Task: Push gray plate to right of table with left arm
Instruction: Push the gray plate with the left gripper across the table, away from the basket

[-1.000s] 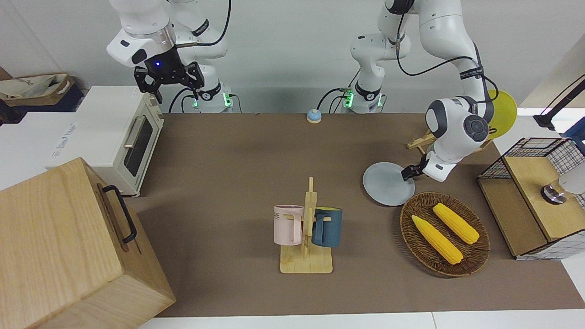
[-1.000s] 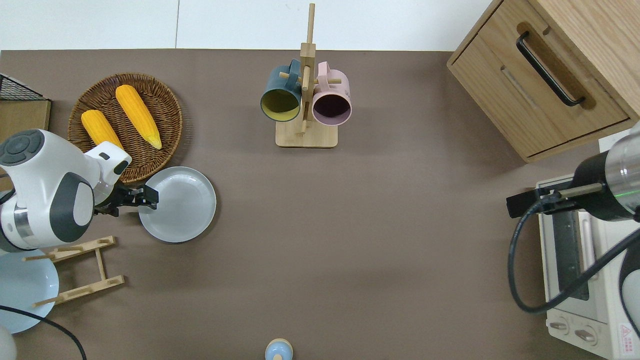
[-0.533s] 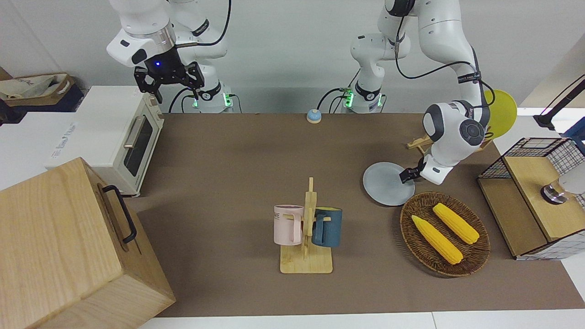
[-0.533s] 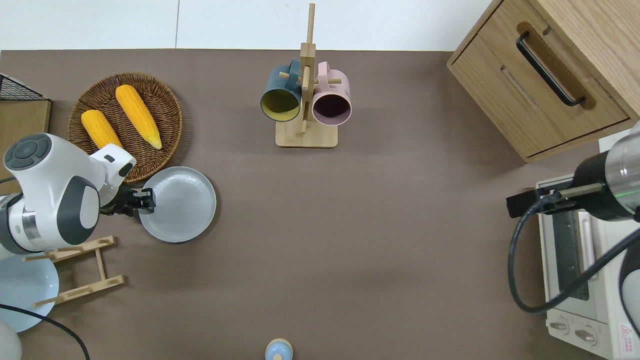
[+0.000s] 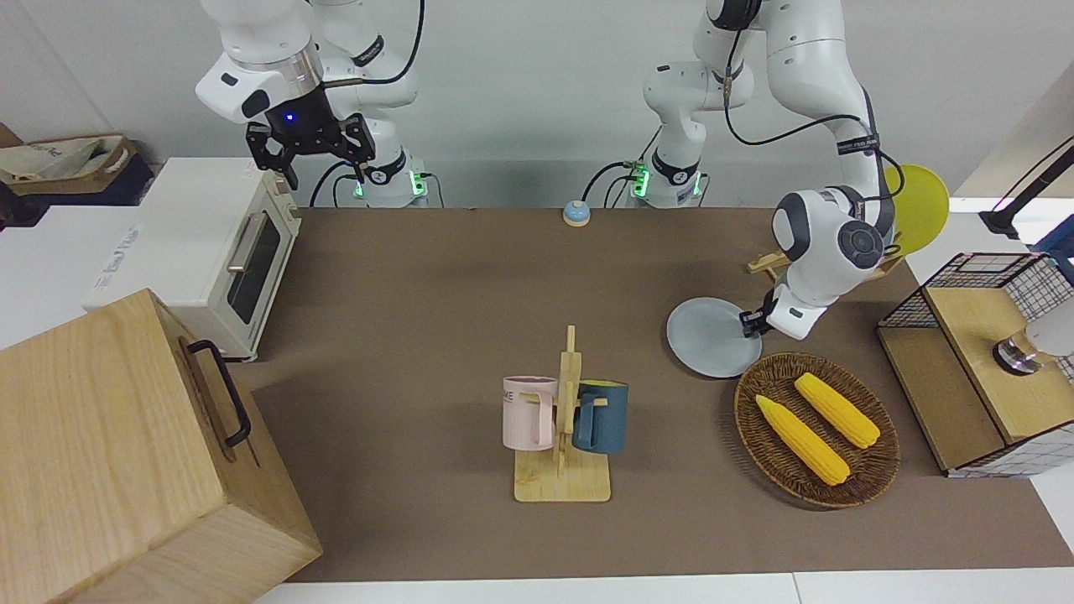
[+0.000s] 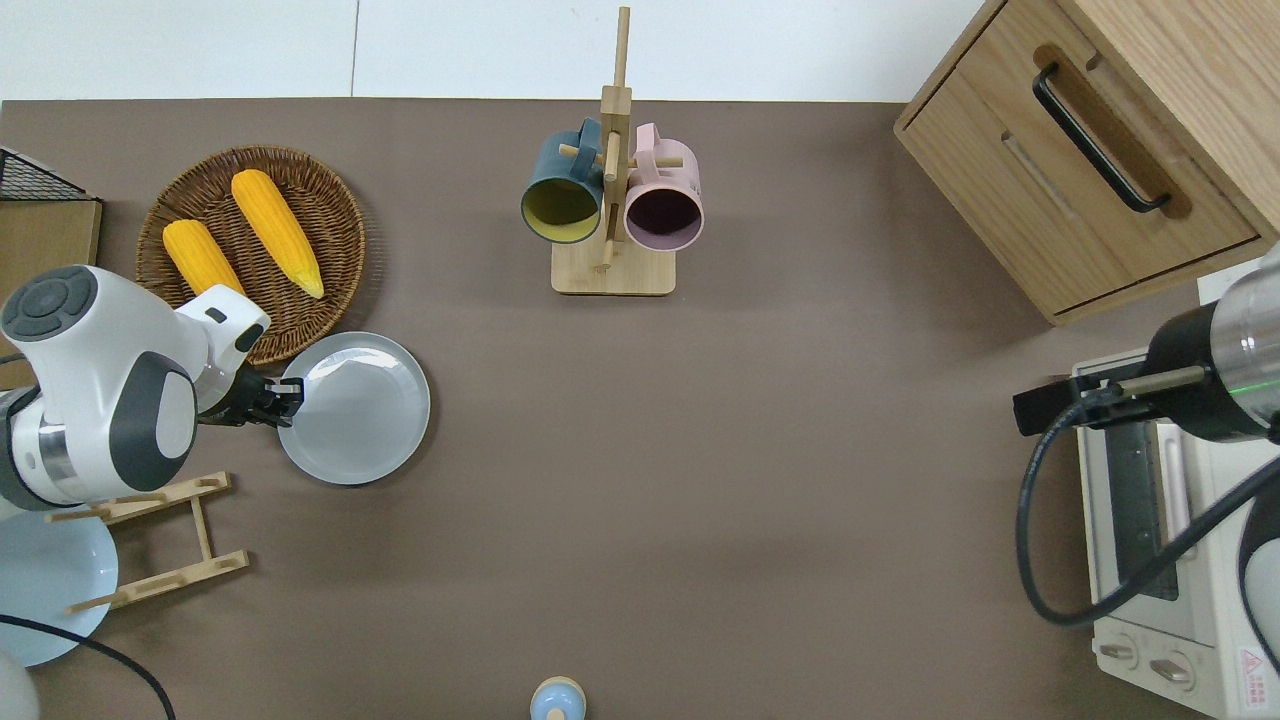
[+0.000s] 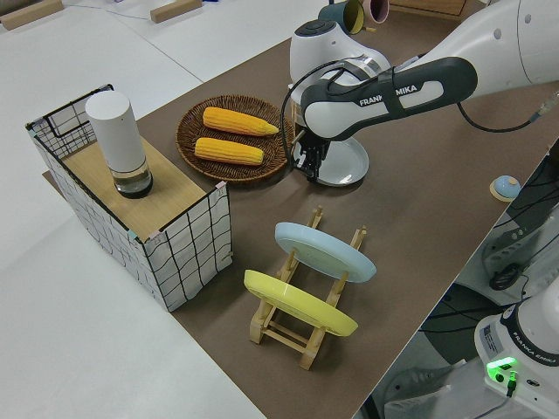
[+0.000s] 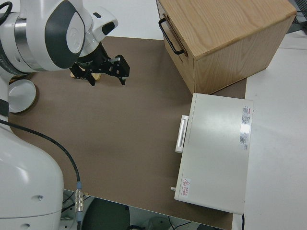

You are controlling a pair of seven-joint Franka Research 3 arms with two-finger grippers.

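Contact: left claw (image 6: 284, 398), fingers seemingly clenched, low at flat round pale gray plate's (image 6: 360, 410) rim. Push level across brown surface (image 6: 700, 450), clear of wicker basket (image 6: 330, 215). Right arm parked.

Plates: three — one gray plate (image 6: 354, 408) flat on counter (image 6: 700, 480), one blue plate (image 7: 325, 250), one yellow plate (image 7: 300, 303). Corn cobs (image 6: 276, 232): two. Mugs (image 5: 529, 412): two. Arms: two. Basket (image 5: 816, 429), toaster oven (image 5: 210, 248), wooden cabinet (image 5: 126, 453): one each.
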